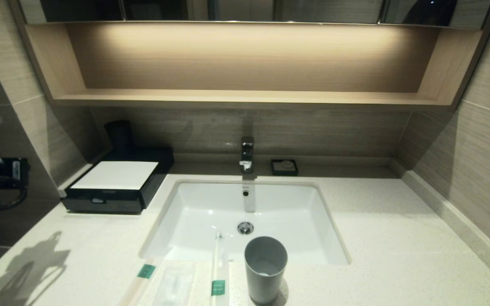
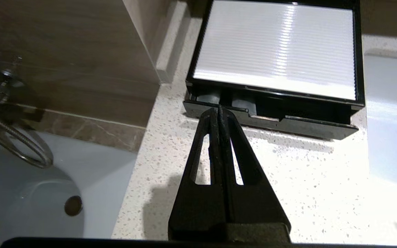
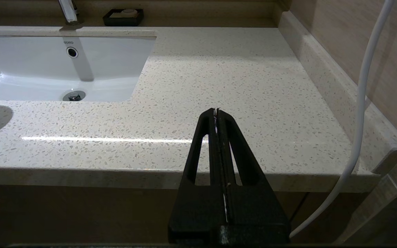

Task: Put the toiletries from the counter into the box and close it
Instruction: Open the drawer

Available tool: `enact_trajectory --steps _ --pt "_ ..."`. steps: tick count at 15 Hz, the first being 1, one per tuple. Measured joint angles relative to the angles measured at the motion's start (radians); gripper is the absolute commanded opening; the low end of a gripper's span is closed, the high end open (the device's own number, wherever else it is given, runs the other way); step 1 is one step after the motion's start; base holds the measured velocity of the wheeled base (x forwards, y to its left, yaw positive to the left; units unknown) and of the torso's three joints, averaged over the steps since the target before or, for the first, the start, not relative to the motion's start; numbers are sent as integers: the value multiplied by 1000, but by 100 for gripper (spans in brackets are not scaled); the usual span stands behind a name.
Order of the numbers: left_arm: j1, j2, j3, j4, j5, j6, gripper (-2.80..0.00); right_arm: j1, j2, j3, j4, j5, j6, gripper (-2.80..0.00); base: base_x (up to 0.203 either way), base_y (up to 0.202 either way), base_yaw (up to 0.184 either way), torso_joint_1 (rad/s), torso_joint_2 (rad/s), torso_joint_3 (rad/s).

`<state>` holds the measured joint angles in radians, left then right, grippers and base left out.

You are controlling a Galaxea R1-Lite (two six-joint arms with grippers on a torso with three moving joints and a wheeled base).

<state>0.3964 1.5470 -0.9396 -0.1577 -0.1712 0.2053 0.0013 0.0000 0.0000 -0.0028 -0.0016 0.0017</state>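
Lying on the near edge of the speckled stone counter (image 1: 398,238), in front of the white sink (image 1: 211,212), are the toiletries: two slim cream paper-wrapped sticks, the left stick (image 1: 141,280) angled, the right stick (image 1: 219,272) reaching over the sink's near rim, each with a green band, and a flat translucent packet (image 1: 172,284) between them. A grey cup (image 1: 265,268) stands just right of the right stick. The black box (image 1: 117,187) with its white top panel sits at the far left of the counter, left of the sink.

Only the left wrist view shows the box's drawer (image 2: 271,119) pulled slightly out, and the left gripper (image 2: 220,110) near its front, jaws pressed together. Only the right wrist view shows the right gripper (image 3: 216,112), jaws pressed together, over the counter's near edge at the right, with a soap dish (image 3: 123,16) by the far wall.
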Motion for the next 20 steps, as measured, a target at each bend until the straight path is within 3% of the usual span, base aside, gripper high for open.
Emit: enact_trajectory --steps 5,9,16,20 --pt "2 67 25 -8 -76 32 -280 0 0 0 0 0 0 -280 0 0 0 0 0 0" --pt "1 111 40 -33 -79 70 -280 0 0 0 0 0 0 -280 0 0 0 0 0 0" --pt "-48 179 115 -152 -93 72 -280 0 0 0 0 0 0 -280 0 0 0 0 0 0" --pt "-72 216 131 -166 -94 72 -280 0 0 0 0 0 0 -280 0 0 0 0 0 0"
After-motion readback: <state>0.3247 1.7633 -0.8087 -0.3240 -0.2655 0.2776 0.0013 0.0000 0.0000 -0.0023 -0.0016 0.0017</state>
